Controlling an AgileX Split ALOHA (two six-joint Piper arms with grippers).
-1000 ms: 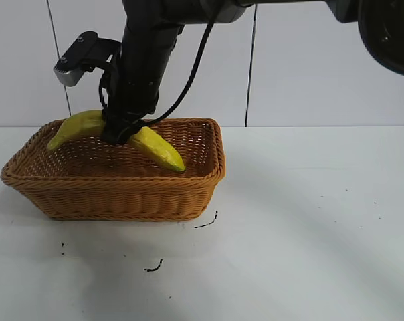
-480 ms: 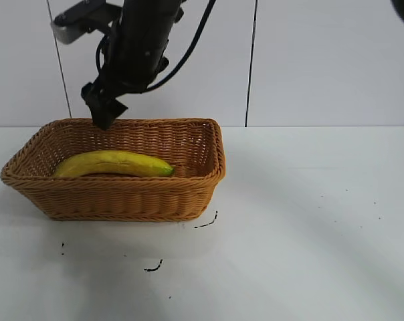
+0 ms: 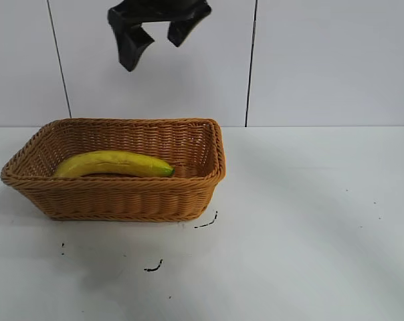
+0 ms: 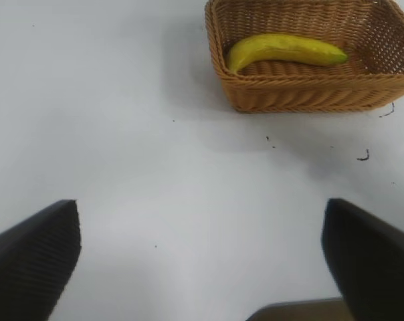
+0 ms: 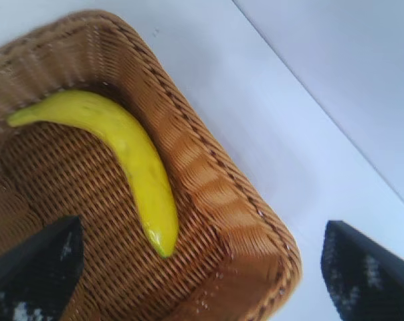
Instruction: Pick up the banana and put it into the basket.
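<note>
Banana (image 3: 114, 164) now lies flat on the floor of the wicker basket (image 3: 115, 199), left of centre in the exterior view, where a second ago it hung pinched in the jaws. Right gripper (image 3: 155, 35) has let go and climbed to the top edge, fingers spread wide and empty. Placement looks done. Table (image 3: 309, 221) to the right is open room. Left gripper (image 4: 200, 257) hangs splayed, probably parked well away.
</note>
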